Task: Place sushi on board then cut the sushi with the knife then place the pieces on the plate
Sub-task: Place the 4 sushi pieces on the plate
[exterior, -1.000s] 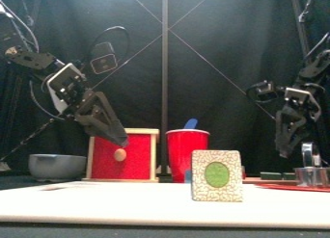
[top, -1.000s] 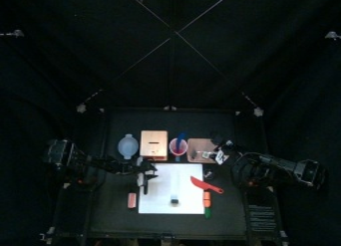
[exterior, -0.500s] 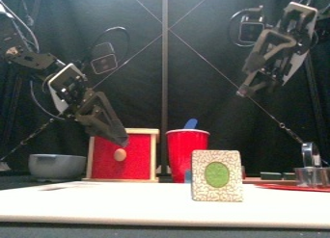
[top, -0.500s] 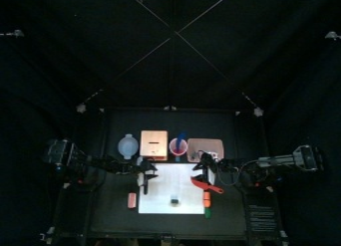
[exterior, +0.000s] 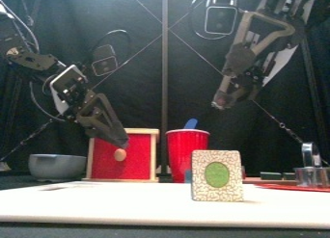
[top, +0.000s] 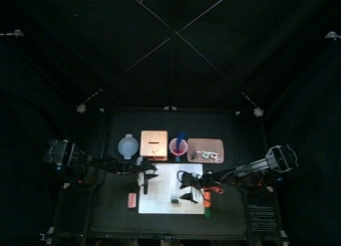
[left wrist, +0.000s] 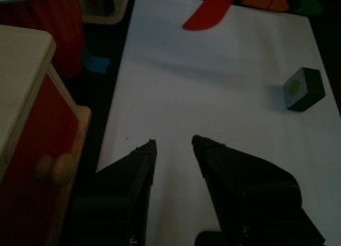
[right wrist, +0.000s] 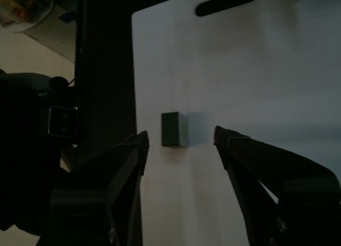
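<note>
1. Nearest, by the table's front edge, the sushi piece [exterior: 217,175] stands upright on the white cutting board [left wrist: 200,81]. Its cut face, with a green centre, is turned to the front. It stands in the same spot as 1 s ago.
2. Above it is the right gripper [right wrist: 180,140], the 1 thing that has moved.
   - 1 s ago it hung low at the table's right side.
   - 0.5 s ago it was raised high on the right.
   - Now it has swung in over the middle of the board and points down at the sushi piece.
   - Its jaws are spread wide with nothing between them. In its wrist view the piece shows in the gap, below the tips and apart from them.
3. The left gripper [left wrist: 173,142] hangs over the board's back left corner, in the same pose in all 3 moments. Its jaws are parted by a narrow gap and hold nothing.
4. The red toy knife [left wrist: 210,11] lies flat on the board's right side, well apart from the sushi piece. From above, the right arm now covers part of it.
5. Behind the board is a row of 4 things that have not shifted. From left to right they are:
   - the blue-grey bowl [exterior: 57,166];
   - the wooden box [exterior: 123,155] with its red drawer front;
   - the red cup [exterior: 187,155] with a blue knife handle sticking up;
   - the pink tray [top: 204,147].
</note>
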You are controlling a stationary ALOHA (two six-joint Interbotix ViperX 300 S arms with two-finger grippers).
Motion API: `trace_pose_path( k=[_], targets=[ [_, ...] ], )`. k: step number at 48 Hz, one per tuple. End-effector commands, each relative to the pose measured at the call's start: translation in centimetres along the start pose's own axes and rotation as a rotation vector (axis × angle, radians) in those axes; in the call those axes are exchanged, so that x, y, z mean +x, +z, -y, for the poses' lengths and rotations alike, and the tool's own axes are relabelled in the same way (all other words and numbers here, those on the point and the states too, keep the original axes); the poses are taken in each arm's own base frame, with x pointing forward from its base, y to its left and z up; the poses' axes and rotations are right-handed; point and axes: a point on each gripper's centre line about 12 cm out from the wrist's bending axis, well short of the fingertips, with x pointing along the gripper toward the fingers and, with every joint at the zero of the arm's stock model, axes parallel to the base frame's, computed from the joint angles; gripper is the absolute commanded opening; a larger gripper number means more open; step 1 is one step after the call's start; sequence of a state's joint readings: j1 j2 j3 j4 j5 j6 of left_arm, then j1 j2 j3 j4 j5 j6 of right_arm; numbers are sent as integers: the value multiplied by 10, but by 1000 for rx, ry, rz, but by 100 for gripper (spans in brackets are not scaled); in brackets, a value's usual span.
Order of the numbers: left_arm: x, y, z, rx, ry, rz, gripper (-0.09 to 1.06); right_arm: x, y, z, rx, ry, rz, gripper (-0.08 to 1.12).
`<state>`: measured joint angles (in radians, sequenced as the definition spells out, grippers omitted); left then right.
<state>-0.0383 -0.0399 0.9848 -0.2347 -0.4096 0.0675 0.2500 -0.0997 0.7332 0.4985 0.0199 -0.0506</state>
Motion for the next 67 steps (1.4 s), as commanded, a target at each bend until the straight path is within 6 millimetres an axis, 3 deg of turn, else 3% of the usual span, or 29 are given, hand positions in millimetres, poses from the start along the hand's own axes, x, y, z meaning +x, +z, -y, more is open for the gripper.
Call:
trace_pose_path(
  k=[1,12,35,44,53,67],
  targets=[
    [2,9,0,-1,0,27,76,10,12,-10,-4,16,23,89],
    [2,8,1,1,-1,23,76,39,-4,-2,8,-19,-47,89],
    [2,9,1,0,-2,26,76,74,-14,3,0,-45,-92,87],
    [2,8,1,0,-2,23,76,75,-16,6,3,-52,-99,72],
    [2,7,1,1,-2,21,76,59,-12,10,4,-52,-95,59],
    [2,9,1,1,-2,26,76,-21,13,71,88,-146,-7,60]
  ],
)
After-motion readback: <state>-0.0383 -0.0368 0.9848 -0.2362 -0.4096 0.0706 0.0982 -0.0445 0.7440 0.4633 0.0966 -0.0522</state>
